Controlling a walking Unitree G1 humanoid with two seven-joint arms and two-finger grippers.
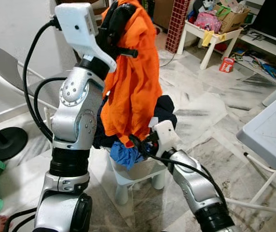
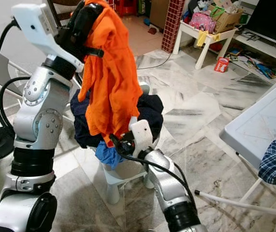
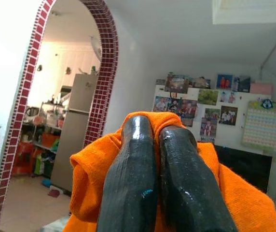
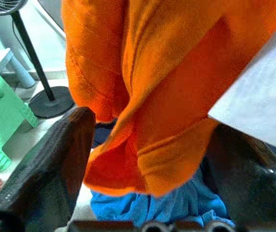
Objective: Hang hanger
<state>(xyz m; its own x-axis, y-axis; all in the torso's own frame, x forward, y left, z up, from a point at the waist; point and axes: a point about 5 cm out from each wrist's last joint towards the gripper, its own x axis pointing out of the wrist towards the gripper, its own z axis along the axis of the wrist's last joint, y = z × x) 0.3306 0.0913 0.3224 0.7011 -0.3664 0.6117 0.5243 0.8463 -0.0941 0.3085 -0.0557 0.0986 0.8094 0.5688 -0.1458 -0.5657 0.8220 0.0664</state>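
Right end effector (image 4: 147,159): fingers spread wide around the hem of the soft orange cloth shirt (image 1: 133,82).
Small white plastic stool (image 1: 135,176): under the shirt, carrying a crumpled blue cloth (image 1: 125,155) and dark navy clothes (image 1: 164,108).
Left end effector (image 3: 164,133): raised above the stool, clenched on the shirt's top.
Far beyond the stool: white side counter (image 1: 210,36).

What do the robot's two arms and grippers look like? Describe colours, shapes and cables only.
Both arms are silver, with rounded, bolted joints and black rings. Black cables loop beside them. Each wrist carries a white camera housing. The left gripper and right gripper each have two long, glossy black fingers.
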